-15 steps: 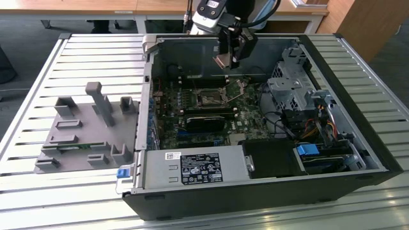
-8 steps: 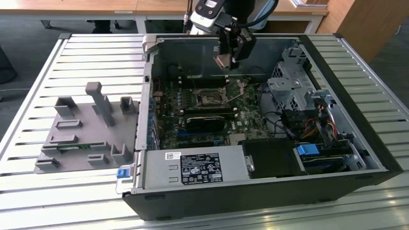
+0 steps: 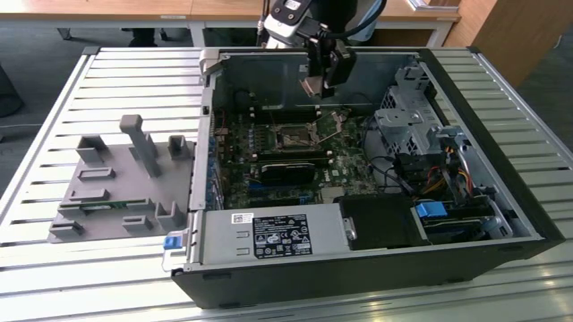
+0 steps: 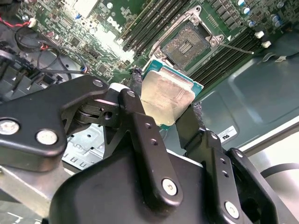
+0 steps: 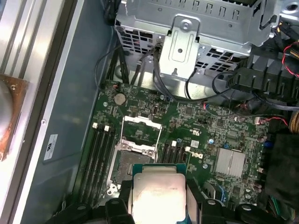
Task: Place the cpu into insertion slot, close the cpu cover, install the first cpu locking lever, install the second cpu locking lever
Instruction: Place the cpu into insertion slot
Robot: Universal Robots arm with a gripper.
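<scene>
My gripper hangs inside the open computer case, above the green motherboard and toward the case's back wall. It is shut on the cpu, a flat silver-grey chip with a teal rim, pinched at two opposite edges by the black fingers. In the first wrist view the cpu hovers just off one side of the insertion slot. The slot lies bare with its dark contact field showing. The cpu cover, a thin silvery frame, stands swung open at the slot's right side in the exterior view. A thin lever rod sticks out beside the slot.
A long black module lies on the board in front of the slot. A metal drive cage with cables fills the case on the exterior view's right. The power supply sits at the front. A grey fixture plate rests on the slatted table.
</scene>
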